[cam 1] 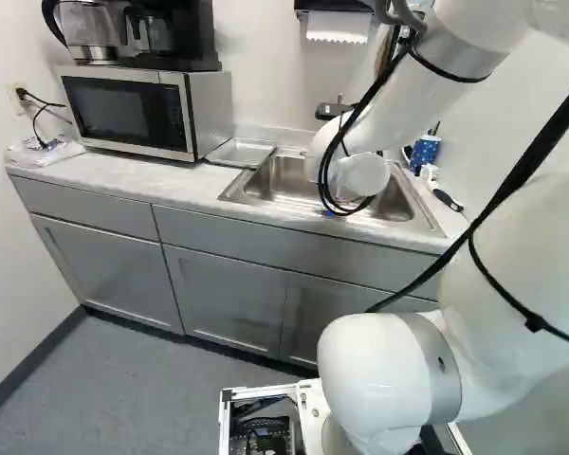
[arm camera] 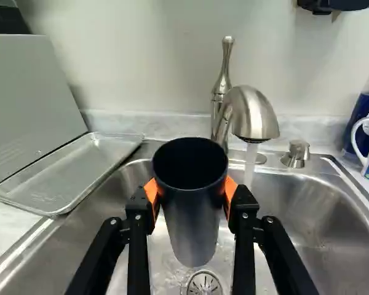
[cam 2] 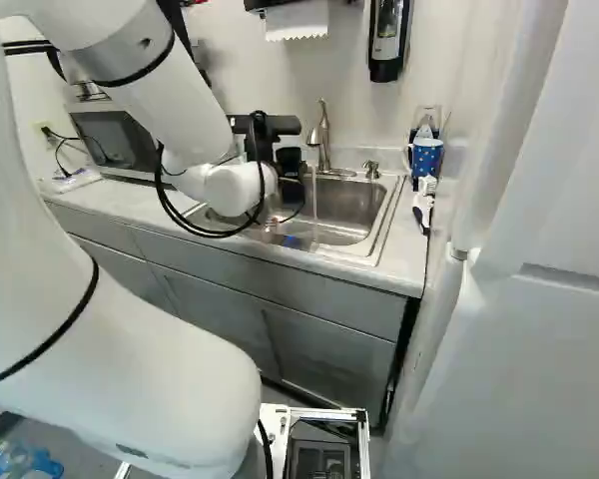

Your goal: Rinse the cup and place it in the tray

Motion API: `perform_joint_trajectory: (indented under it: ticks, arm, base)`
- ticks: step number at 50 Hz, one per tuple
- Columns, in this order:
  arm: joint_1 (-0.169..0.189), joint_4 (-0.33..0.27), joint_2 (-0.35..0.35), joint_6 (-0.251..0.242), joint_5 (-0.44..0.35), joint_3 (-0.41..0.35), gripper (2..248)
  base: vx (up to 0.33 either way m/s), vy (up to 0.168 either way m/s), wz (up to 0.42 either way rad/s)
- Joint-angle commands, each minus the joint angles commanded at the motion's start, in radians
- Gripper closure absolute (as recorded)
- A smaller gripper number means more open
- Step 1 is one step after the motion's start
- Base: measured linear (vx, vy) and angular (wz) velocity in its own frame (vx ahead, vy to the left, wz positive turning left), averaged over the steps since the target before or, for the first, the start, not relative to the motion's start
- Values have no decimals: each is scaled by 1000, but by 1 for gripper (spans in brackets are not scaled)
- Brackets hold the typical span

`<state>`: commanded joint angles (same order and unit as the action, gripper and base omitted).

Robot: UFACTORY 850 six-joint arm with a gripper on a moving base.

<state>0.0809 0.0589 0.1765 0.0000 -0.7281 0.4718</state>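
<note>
The dark cup [arm camera: 186,230] is upright over the sink [arm camera: 307,227], just beside the water stream [arm camera: 250,165] from the faucet [arm camera: 258,120]. The gripper [arm camera: 191,192] has it: the fingers [arm camera: 138,236] are grasping the upper wall from two sides, with the orange pads [arm camera: 151,192] a little below the rim.

I think the cup is stiff and light when empty, but water inside will add weight. I cannot tell if it holds some. The smooth wall narrows downward, so when wet it may slip down. No handle is visible, so this high hold from both sides seems the best; it should be firm, but not crushing. The low base should pass above the rim of the tray [arm camera: 74,175], which lies on the surface [cam 1: 123,185] near the sink's back corner.
</note>
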Motion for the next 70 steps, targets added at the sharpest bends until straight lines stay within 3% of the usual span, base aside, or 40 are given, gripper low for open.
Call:
perform_joint_trajectory:
  ticks: [41, 70]
  arm:
    - [105, 0, -95, 0, -61, -7, 128]
    - [108, 0, -102, 0, -61, -7, 128]
  base:
    - [0, 0, 0]
    - [0, 0, 0]
